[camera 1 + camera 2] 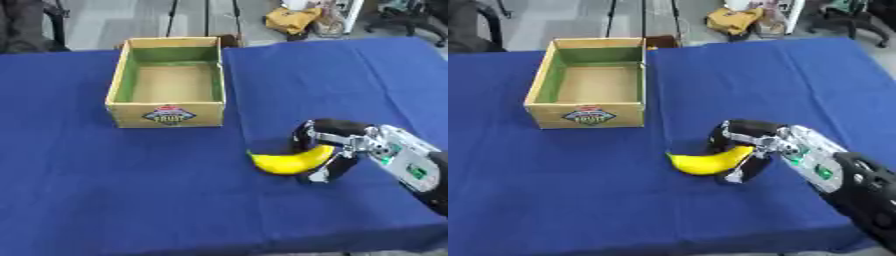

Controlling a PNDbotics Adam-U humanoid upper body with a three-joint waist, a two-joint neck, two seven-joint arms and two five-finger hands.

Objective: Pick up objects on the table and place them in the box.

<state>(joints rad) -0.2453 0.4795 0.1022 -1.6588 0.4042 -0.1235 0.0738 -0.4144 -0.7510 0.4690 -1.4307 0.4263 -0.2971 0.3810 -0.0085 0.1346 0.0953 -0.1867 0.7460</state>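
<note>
Now | banana (289,162): yellow, curved, on blue cloth (131,190) | right hand (337,145): fingers curled round it | box (166,116): open

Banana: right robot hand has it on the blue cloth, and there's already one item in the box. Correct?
Not quite. The box is empty; the left eye view shows only its bare cardboard floor. The rest holds: the right robot hand is curled round the banana on the blue cloth.
</note>
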